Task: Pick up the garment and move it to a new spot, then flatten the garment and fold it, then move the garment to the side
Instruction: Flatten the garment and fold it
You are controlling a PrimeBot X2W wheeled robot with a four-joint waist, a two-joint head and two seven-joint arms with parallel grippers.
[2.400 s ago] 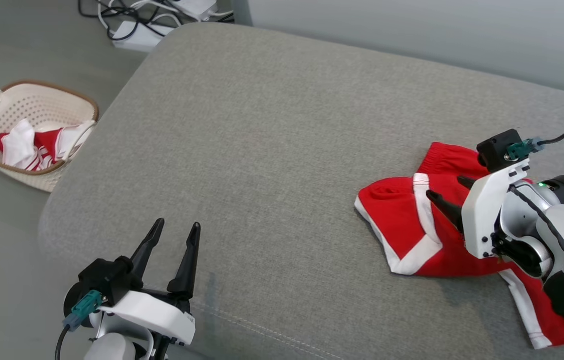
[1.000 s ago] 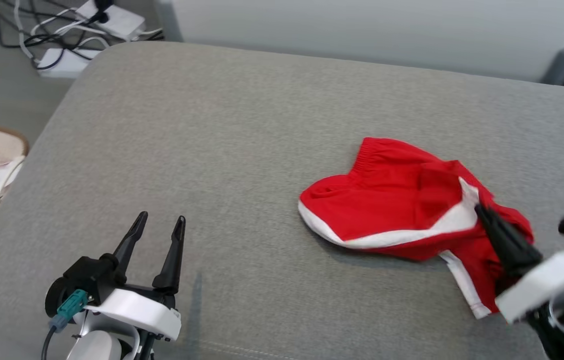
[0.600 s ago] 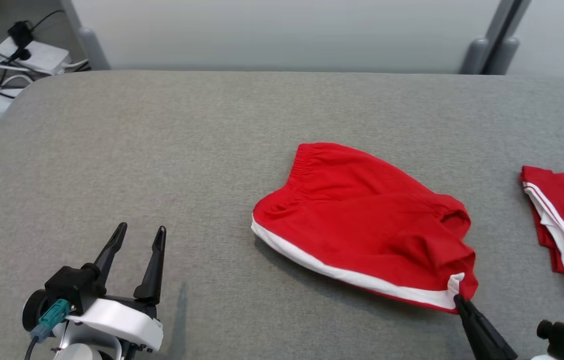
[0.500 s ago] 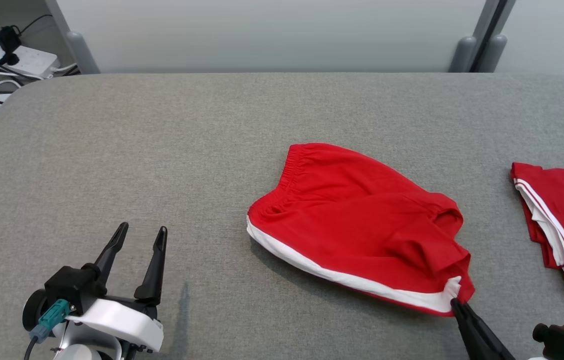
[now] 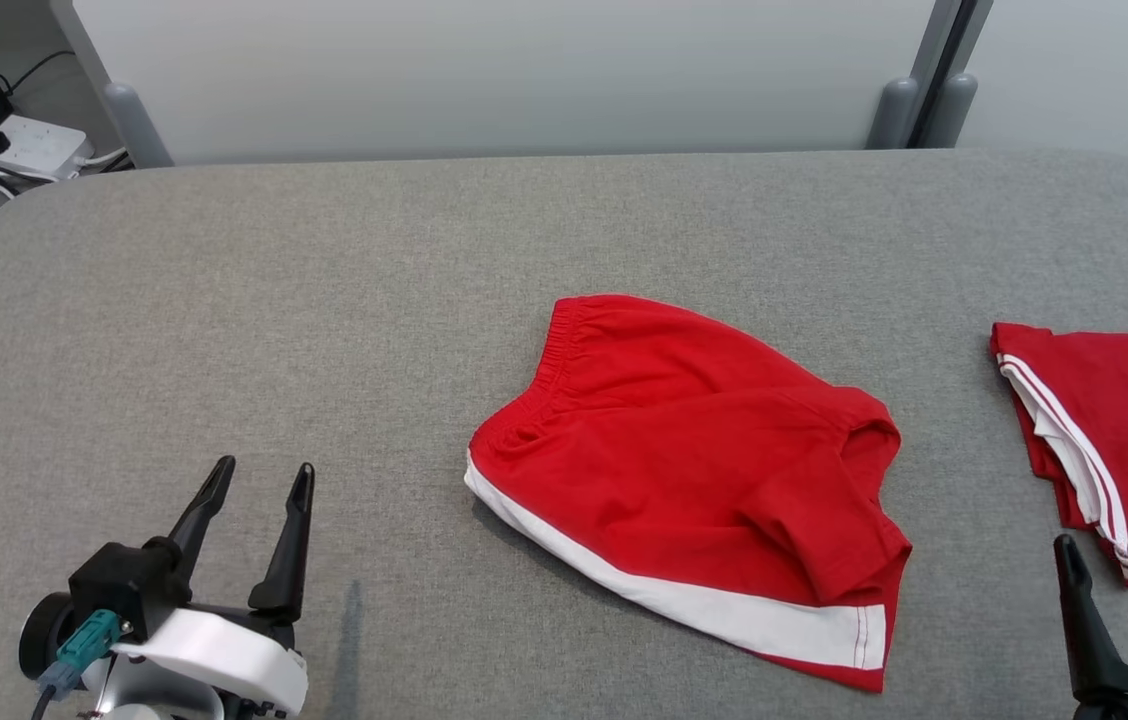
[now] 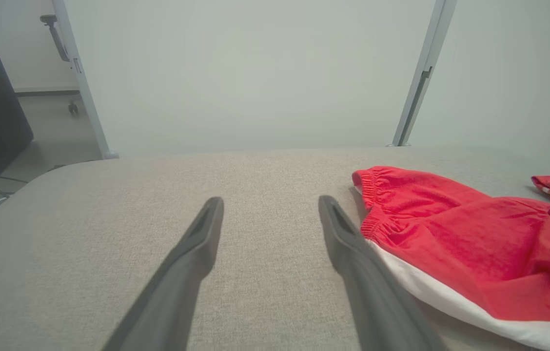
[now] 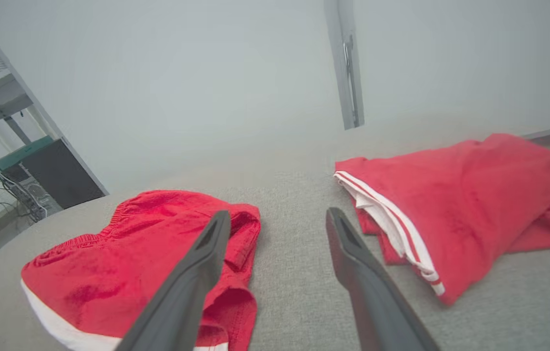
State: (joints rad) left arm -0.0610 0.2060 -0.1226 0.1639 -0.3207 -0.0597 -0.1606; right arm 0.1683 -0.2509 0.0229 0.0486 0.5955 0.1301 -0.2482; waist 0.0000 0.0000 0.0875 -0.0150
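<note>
I see the red cloth shorts with white trim [image 5: 684, 470] lying rumpled on the grey fabric bench [image 5: 274, 300]. They are ahead and to the left of my right hand [image 5: 1101, 547] and apart from it. That hand's fingers stand apart with nothing between them. A folded red garment with white stripes [image 5: 1124, 420] lies just ahead of its fingertips. My left hand [image 5: 263, 468], also spread and empty, sits well left of the shorts.

Head camera looks down; 2 low wrist cameras skim the cushion [image 6: 85, 234], sharing the shorts [image 5: 684, 460].
</note>
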